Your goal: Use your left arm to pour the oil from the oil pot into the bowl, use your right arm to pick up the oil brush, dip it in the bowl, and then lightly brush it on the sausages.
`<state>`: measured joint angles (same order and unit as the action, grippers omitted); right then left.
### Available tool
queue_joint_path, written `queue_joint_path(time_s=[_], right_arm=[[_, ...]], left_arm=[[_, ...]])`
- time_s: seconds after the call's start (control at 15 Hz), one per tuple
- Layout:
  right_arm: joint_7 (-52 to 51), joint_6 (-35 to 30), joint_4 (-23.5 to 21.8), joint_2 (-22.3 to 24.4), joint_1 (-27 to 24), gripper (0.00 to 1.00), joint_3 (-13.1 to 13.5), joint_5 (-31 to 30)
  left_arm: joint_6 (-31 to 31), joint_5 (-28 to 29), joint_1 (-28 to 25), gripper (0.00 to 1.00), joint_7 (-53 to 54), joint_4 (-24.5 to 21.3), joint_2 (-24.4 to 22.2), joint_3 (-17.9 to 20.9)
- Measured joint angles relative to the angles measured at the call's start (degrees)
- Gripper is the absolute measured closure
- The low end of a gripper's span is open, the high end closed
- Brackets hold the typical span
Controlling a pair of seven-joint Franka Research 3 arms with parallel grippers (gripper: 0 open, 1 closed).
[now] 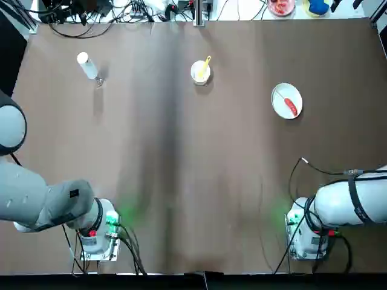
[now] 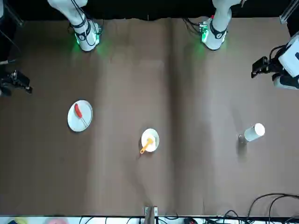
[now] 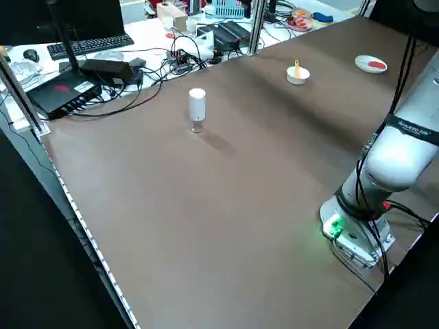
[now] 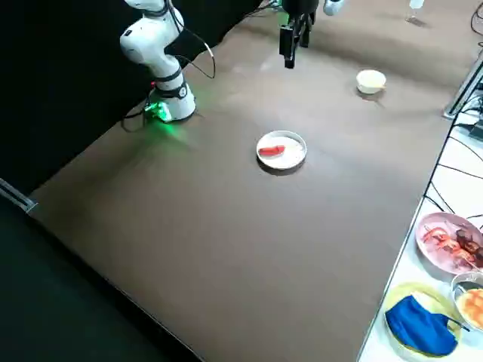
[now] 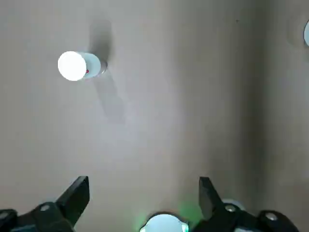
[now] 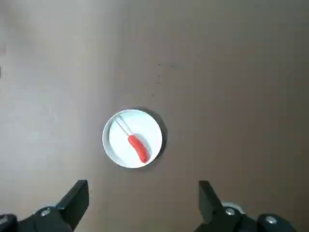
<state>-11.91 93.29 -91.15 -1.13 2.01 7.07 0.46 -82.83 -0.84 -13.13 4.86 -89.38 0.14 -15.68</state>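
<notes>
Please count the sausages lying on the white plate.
1. The red sausage lies on a thin stick across the white plate. The plate is fully in view from the right wrist, and no other sausage shows there.

Lit softly and diffusely across the table (image 1: 236, 157), darkening into a long band near the middle. Glows green around the left arm's base (image 1: 100, 232) and the right arm's base (image 1: 305, 232). Glares almost blank white atop the oil pot (image 5: 72, 66). Shades softly beside the bowl (image 1: 195, 70) and plate (image 1: 278, 104).
</notes>
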Motion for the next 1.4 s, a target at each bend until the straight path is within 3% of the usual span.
queue_joint_path(time_s=[0.67, 0.87, 1.2, 1.4], right_arm=[[0.0, 1.87, -0.02, -2.38, 0.35, 0.0, -0.21, 0.35], [0.03, 2.13, -0.01, -2.92, 0.35, 0.0, -0.2, 0.41], [0.06, 2.93, -0.01, -3.64, 0.25, 0.0, -0.07, 0.42], [0.06, 3.21, -0.01, -4.42, 0.24, 0.0, 0.0, 0.43]], left_arm=[[-0.05, 0.19, -0.89, 0.0, 0.77, -0.07, 1.44, 0.32], [-0.12, 0.19, -1.86, 0.0, 8.77, -0.07, 2.06, 0.63], [-0.23, -1.13, -6.9, 0.0, 31.15, -0.07, 3.23, 0.85], [-3.18, -2.5, -7.99, 0.0, 36.7, 0.04, 4.08, 0.87]])
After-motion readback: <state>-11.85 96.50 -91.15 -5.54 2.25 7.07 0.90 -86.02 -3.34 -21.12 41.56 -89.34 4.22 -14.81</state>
